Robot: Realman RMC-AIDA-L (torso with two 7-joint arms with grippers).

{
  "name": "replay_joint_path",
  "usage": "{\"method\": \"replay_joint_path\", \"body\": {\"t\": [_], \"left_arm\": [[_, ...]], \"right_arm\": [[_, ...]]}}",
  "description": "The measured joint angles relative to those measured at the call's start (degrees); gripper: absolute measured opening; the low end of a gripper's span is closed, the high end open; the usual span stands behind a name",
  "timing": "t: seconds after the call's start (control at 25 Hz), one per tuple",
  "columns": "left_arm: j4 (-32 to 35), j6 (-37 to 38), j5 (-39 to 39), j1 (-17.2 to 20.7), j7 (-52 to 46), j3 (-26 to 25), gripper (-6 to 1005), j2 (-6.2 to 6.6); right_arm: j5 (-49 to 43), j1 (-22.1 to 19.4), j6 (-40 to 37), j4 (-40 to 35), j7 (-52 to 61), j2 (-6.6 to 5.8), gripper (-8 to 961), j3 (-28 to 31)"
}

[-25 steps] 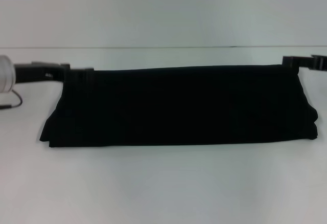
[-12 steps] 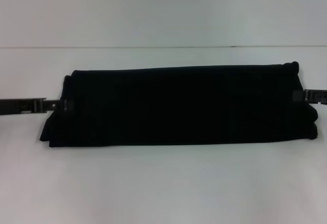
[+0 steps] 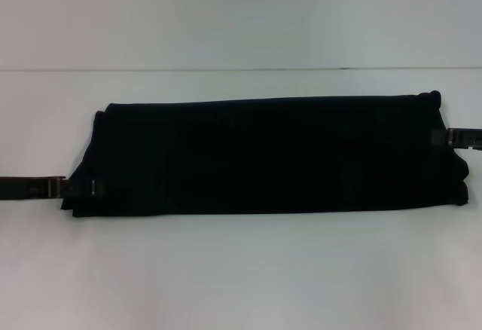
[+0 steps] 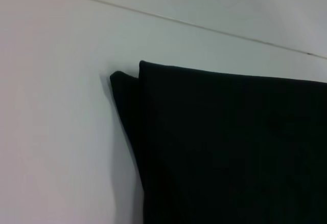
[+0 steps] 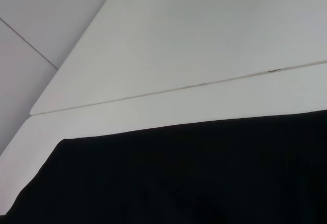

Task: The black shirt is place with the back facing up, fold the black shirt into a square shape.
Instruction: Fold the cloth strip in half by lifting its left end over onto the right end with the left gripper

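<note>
Left gripper (image 3: 83, 188), right gripper (image 3: 444, 139) at black shirt (image 3: 263, 157) ends; grip unclear.

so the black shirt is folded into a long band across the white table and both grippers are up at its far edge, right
Not quite. The black shirt does lie as a long folded band on the white table, but the head view shows the left gripper at its left end near the near corner and the right gripper at its right end.

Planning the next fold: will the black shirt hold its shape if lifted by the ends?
Probably not: the black shirt is soft layered fabric, so it likely sags mid-span. Staggered layers at its corner suggest the folds may slip. Seems light; pushing would likely bunch it.
</note>
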Motion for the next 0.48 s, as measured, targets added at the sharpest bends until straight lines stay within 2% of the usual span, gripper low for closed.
{"method": "replay_joint_path", "body": {"t": [0.48], "left_arm": [[-0.06, 2.96, 0.68, -0.33, 1.70, 0.12, 847, 0.18]], "right_arm": [[0.00, -0.58, 0.92, 0.00, 0.15, -0.09, 744, 0.12]]}}
